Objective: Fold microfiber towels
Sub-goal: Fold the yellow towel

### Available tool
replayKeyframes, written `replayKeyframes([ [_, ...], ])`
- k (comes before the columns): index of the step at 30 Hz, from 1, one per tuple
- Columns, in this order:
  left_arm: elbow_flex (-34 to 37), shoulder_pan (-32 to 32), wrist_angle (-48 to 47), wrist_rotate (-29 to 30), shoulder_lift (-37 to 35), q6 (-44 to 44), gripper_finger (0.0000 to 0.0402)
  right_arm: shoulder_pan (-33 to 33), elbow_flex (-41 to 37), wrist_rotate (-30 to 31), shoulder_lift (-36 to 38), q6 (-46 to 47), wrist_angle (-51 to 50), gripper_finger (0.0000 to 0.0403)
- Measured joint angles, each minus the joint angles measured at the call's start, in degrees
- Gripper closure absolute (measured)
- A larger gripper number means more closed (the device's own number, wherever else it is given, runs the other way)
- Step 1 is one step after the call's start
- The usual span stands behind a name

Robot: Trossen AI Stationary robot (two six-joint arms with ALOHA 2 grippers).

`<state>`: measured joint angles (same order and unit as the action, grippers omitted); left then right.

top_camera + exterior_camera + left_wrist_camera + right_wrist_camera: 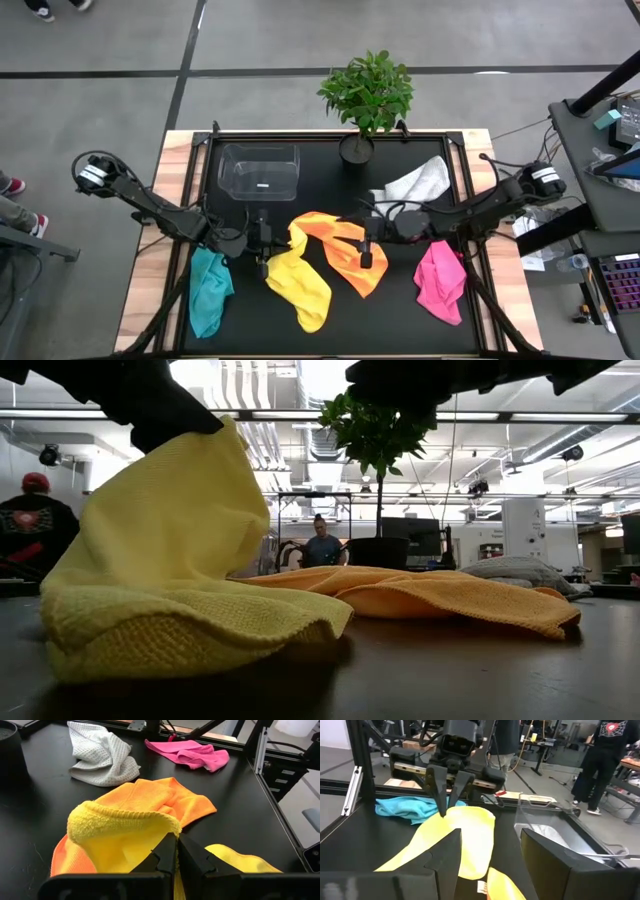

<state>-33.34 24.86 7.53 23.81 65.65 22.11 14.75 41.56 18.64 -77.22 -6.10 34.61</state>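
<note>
Left gripper [176, 851] pinches the yellow towel [298, 284] mid-worktop [400, 320]; right gripper [366, 258] gapes over the orange towel [345, 247]. The worktop's front strip lies bare.

The black worktop [330, 335] carries a teal towel [208, 290], yellow towel [298, 285], orange towel [340, 245], pink towel [440, 282], white-grey towel [420, 180], clear box [260, 172] and potted plant [362, 100].

My left gripper [176, 854] pinches the yellow towel [297, 285], one corner lifted, the rest crumpled below it; the orange towel [345, 250] sprawls just beyond, under my right gripper [366, 258]; teal [208, 290] lies outside my left; pink [440, 280] outside my right; white-grey [418, 182] bunched behind.
</note>
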Motion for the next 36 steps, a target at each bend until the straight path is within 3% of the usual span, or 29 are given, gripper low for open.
replayKeyframes([
  [23,0.02,0.07,-0.44,-1.25,0.0,0.09,0.0402,-7.76,14.08,-19.04,-15.93,-1.06,-2.23,0.0213],
  [28,0.04,0.05,-0.4,-2.28,0.0,0.13,0.0402,-10.36,19.97,-23.6,-19.37,-4.83,-8.19,0.0213],
  [36,0.09,0.04,-0.27,-2.58,0.0,0.17,0.0401,-12.53,29.35,-24.44,-22.24,-14.45,-22.45,0.0213],
])
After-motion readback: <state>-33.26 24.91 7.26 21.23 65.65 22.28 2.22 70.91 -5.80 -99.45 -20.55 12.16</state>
